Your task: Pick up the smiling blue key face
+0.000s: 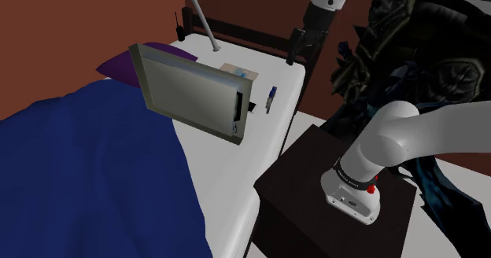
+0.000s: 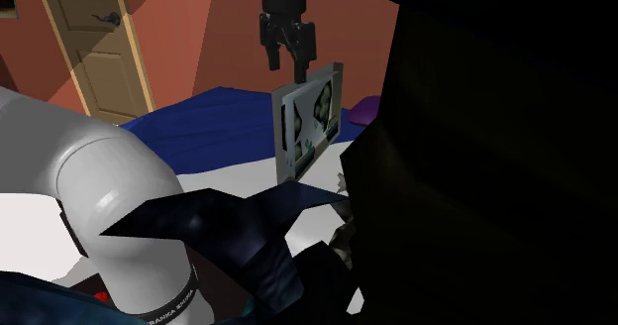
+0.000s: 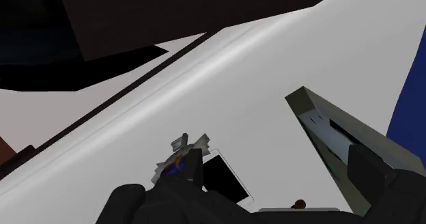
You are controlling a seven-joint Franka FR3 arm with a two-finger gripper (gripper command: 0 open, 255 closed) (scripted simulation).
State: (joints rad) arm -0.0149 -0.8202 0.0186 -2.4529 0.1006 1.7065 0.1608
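Observation:
The small blue key figure [image 1: 271,97] lies on the white sheet near the bed's far corner, just right of a standing grey box. In the wrist view the key figure [image 3: 176,162] shows blue with silvery bits, half hidden behind one finger [image 3: 188,178]. My black gripper [image 1: 299,50] hangs well above the bed's far edge, higher than the key and a little beyond it. Its fingers stand apart with nothing between them, seen also in the second exterior view as the gripper [image 2: 287,57] and in the wrist view as the gripper [image 3: 276,162].
A tall grey box [image 1: 197,91] stands upright on the bed [image 1: 236,178], close to the key. A dark blue blanket [image 1: 86,178] covers the bed's left. A flat tan item [image 1: 236,70] and a black slab [image 3: 222,178] lie nearby. The dark stand [image 1: 315,186] sits beside the bed.

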